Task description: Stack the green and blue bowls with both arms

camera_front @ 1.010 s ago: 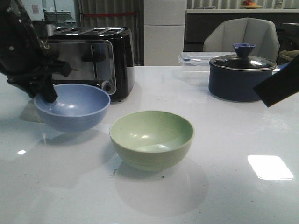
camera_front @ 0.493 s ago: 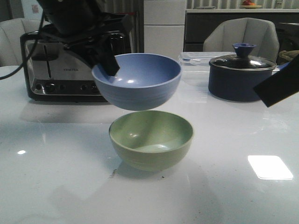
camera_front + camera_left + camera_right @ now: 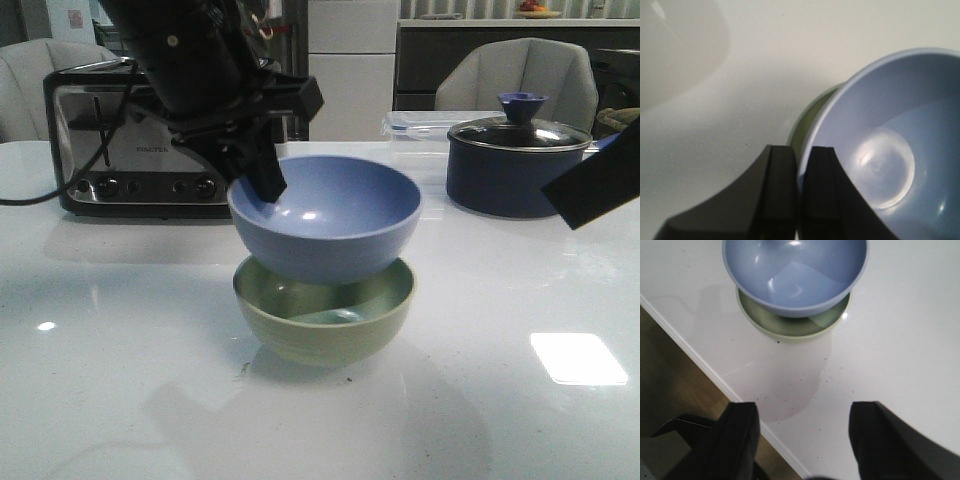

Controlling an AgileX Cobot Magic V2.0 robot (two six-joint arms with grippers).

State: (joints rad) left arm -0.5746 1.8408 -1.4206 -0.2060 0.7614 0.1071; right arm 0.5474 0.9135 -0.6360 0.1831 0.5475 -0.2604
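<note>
In the middle of the front view the blue bowl [image 3: 325,220] is held by its rim at its upper left edge by the left gripper [image 3: 262,178], whose black fingers [image 3: 258,170] are closed on the rim, one inside and one outside. The bowl is tilted slightly and sits low over the green bowl [image 3: 325,322], its underside dipping inside the green rim; whether the two are touching cannot be told. The green bowl rests on the white surface [image 3: 120,360] just below the centre of the frame.

In the left wrist view the two fingers [image 3: 780,190] are seen pressed together at the bottom centre, with the blue bowl's rim [image 3: 860,75] pinched between them and a sliver of the green bowl [image 3: 812,112] showing behind it.

In the right wrist view the right gripper [image 3: 805,440] is seen with its fingers [image 3: 737,440] spread wide apart and gripping nothing, at the bottom of the frame, well apart from both bowls [image 3: 795,275], which lie at the top centre. In the front view only a black part of the right arm [image 3: 600,185] is seen at the right edge.

At the upper left of the front view a toaster [image 3: 140,140] stands on the surface; at the upper right a dark saucepan [image 3: 518,165] with a blue knob is seen, with a clear box [image 3: 415,130] just beside it.
</note>
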